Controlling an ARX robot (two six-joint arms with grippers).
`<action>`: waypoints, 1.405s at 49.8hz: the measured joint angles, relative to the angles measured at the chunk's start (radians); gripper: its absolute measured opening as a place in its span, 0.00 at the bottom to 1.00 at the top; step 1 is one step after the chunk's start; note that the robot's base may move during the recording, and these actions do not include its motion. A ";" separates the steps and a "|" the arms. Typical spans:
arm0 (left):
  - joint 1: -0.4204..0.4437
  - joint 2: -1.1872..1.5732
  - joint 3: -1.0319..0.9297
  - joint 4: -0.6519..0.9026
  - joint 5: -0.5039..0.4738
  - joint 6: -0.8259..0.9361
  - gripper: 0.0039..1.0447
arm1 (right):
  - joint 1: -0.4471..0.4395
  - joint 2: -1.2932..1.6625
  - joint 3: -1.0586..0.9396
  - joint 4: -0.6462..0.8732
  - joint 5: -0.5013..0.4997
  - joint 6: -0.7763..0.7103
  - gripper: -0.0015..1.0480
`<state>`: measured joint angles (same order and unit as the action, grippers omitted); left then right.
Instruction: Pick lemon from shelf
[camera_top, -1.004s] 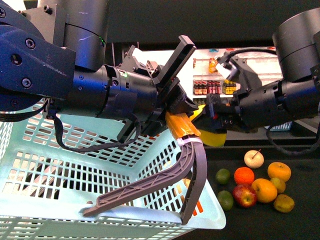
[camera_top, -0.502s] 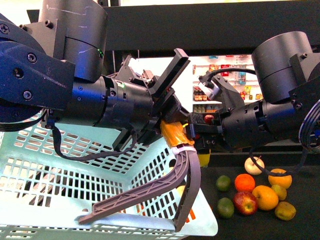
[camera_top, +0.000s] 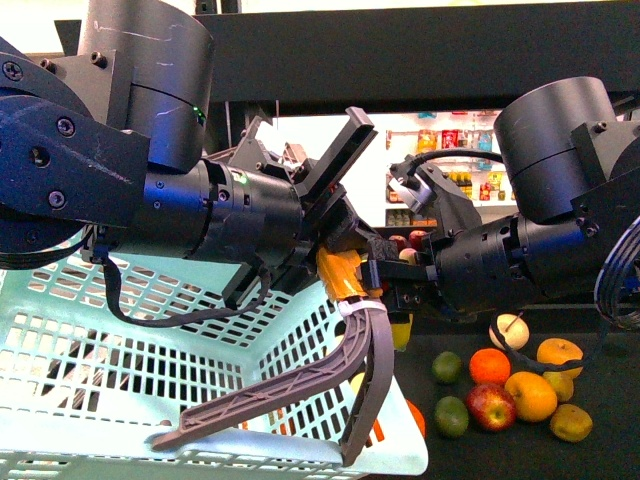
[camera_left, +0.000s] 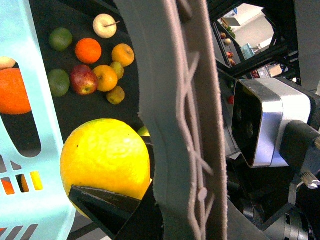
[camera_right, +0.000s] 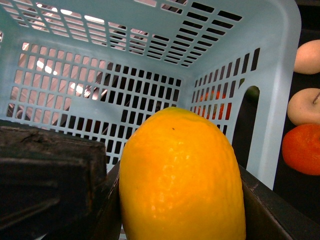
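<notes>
My right gripper (camera_top: 398, 300) is shut on the lemon (camera_top: 402, 331), a bright yellow oval fruit. In the front view the lemon is mostly hidden behind the grey basket handle (camera_top: 368, 360). In the right wrist view the lemon (camera_right: 182, 175) fills the space between the dark fingers (camera_right: 50, 170), over the open pale teal basket (camera_right: 125, 75). My left gripper (camera_top: 345, 272) is shut on the basket handle and holds the basket (camera_top: 150, 330) up. In the left wrist view the lemon (camera_left: 105, 157) hangs beside the handle (camera_left: 180, 125). The black shelf tray (camera_top: 610, 390) lies below, to the right.
On the shelf tray lie oranges (camera_top: 530, 395), a red apple (camera_top: 489, 407), limes (camera_top: 451, 416) and a pale apple (camera_top: 509, 331). An orange fruit (camera_left: 14, 91) shows through the basket wall. White shelves of bottles (camera_top: 450, 140) stand far behind.
My right arm has moved left and a little down with the lemon, still by the basket's near corner behind the handle. The basket has barely shifted.
</notes>
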<state>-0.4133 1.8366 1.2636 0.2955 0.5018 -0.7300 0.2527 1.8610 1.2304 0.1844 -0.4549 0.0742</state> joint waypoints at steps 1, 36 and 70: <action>0.000 0.000 0.000 0.000 0.001 -0.001 0.08 | 0.000 -0.004 -0.002 -0.003 -0.002 -0.001 0.51; -0.005 0.000 0.000 0.000 0.022 -0.015 0.08 | 0.004 -0.089 -0.052 -0.039 -0.008 -0.037 0.51; -0.008 0.000 0.000 0.000 0.015 -0.015 0.08 | -0.016 -0.092 -0.141 -0.022 -0.009 -0.077 0.51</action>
<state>-0.4217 1.8366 1.2640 0.2958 0.5171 -0.7452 0.2371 1.7695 1.0893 0.1627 -0.4641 -0.0029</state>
